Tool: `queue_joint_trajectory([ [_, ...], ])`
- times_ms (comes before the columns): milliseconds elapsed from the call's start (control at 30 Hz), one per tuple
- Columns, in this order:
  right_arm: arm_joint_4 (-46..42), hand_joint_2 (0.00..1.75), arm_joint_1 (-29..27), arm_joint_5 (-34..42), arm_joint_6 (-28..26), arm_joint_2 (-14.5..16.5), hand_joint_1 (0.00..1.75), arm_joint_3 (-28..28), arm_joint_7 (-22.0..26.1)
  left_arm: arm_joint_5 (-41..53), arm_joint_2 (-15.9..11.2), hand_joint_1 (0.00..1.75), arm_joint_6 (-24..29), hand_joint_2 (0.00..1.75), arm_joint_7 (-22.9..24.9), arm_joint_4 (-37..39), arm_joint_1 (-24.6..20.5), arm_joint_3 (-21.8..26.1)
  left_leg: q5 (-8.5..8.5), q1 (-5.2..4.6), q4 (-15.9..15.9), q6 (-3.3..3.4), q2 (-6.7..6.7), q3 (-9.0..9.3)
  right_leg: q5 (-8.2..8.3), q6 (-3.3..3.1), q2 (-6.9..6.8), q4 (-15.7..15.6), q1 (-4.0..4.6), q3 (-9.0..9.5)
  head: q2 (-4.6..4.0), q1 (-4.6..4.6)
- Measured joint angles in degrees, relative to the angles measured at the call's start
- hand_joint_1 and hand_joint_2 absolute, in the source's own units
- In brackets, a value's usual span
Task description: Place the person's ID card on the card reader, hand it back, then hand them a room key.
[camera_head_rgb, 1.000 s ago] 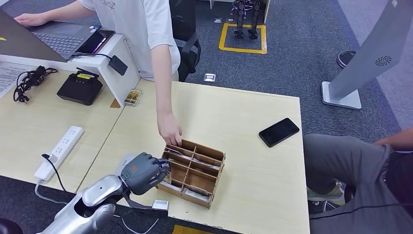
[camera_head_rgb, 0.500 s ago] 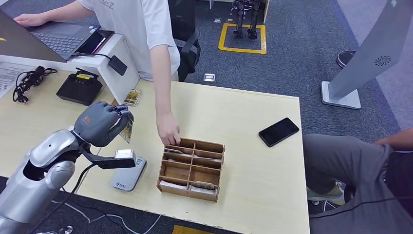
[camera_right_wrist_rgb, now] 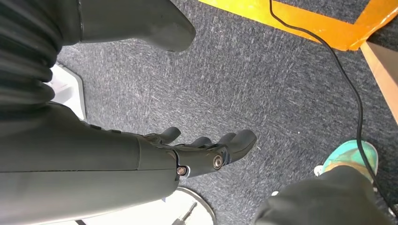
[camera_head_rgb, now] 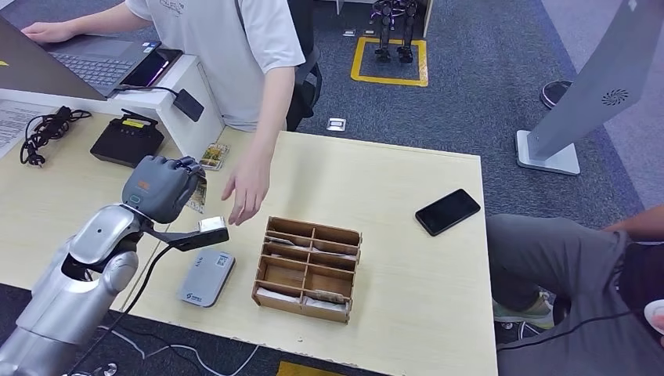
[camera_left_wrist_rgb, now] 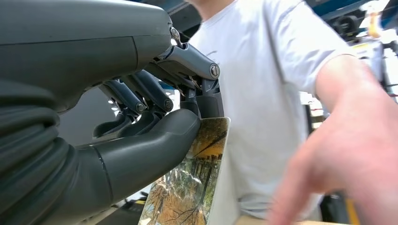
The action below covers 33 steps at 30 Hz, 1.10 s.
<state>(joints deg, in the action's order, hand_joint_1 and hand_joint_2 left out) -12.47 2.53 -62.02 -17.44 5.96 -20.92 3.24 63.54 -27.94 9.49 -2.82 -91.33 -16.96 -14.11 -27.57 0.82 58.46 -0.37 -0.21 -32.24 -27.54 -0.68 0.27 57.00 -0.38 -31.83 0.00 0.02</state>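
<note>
Card (camera_head_rgb: 199,196), printed with an autumn-tree picture, pinched between thumb and fingers of the left hand (camera_head_rgb: 160,186), held up in the air above the surface (camera_head_rgb: 391,180), about 10 o'clock of the wooden divider box (camera_head_rgb: 308,269). In the left wrist view the card (camera_left_wrist_rgb: 190,183) hangs from the thumb (camera_left_wrist_rgb: 155,145), other fingers curled close behind it. Person's hand (camera_head_rgb: 245,186) open, reaching toward the card from 3 o'clock of it, near but not touching. Judged step: handover of a card to the person, likely the room key, given the box of slots just beside; cannot confirm which card. Next move calls for holding steady until the person grips it, then easing the pinch. Grey card reader (camera_head_rgb: 206,278) lies flat at 9 o'clock of the box. Right hand (camera_right_wrist_rgb: 206,150) hangs over the carpet, fingers loosely apart, holding nothing.
</note>
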Motion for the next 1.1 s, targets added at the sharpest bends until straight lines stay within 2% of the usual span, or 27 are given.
queue_joint_trajectory([
  [133,0.06,1.75,-0.04,-0.49,0.31,0.01,0.0,-0.21,-0.24,2.92,1.79,1.75,2.61,1.75,1.66,4.28,-0.8,0.28,0.0,0.0,0.0,0.0,0.0,-0.02,0.0,0.0,0.01,0.0,0.0,-0.02,0.0,0.01],
  [300,0.06,1.75,-0.13,-0.88,0.45,0.01,0.0,-0.66,-0.1,4.25,3.46,1.75,3.19,1.75,2.03,7.73,-1.89,0.46,0.0,0.0,0.0,0.0,0.0,-0.06,0.0,0.0,0.01,0.0,0.0,-0.05,0.0,0.01],
  [633,0.06,1.75,-0.32,-1.05,0.43,0.01,0.0,-0.97,0.72,4.75,4.8,1.75,3.34,1.75,2.16,10.3,-2.81,0.56,0.0,0.0,0.0,0.0,0.01,-0.06,0.0,0.0,0.02,0.0,0.0,-0.06,0.0,0.01],
  [700,0.06,1.75,-0.4,-1.04,0.43,0.01,0.0,-0.98,0.76,4.77,4.98,1.63,3.34,1.75,2.16,10.48,-2.86,0.56,0.0,0.0,0.0,0.0,0.01,-0.07,0.0,0.0,0.02,0.0,0.0,-0.06,0.0,0.01],
  [767,0.06,1.75,-0.51,-1.02,0.43,0.01,0.0,-1.01,0.79,4.78,5.13,0.78,3.34,1.75,2.16,10.58,-2.88,0.56,-0.01,0.0,0.0,0.0,0.01,-0.07,0.0,0.0,0.02,0.0,0.0,-0.07,0.0,0.01],
  [833,0.06,1.75,-0.6,-1.0,0.44,0.01,0.0,-1.1,0.81,4.74,5.22,0.02,3.43,1.75,2.16,10.61,-2.89,0.56,-0.01,0.0,0.0,0.0,0.01,-0.08,0.0,0.0,0.02,0.0,0.0,-0.07,0.0,0.01],
  [1100,0.06,1.75,-0.71,-1.19,0.44,0.01,0.0,-1.85,0.85,3.83,6.49,0.0,7.02,1.75,1.53,10.61,-2.84,1.49,0.0,0.0,0.0,0.0,0.0,-0.1,0.0,0.0,0.01,0.0,0.0,-0.07,0.0,0.01],
])
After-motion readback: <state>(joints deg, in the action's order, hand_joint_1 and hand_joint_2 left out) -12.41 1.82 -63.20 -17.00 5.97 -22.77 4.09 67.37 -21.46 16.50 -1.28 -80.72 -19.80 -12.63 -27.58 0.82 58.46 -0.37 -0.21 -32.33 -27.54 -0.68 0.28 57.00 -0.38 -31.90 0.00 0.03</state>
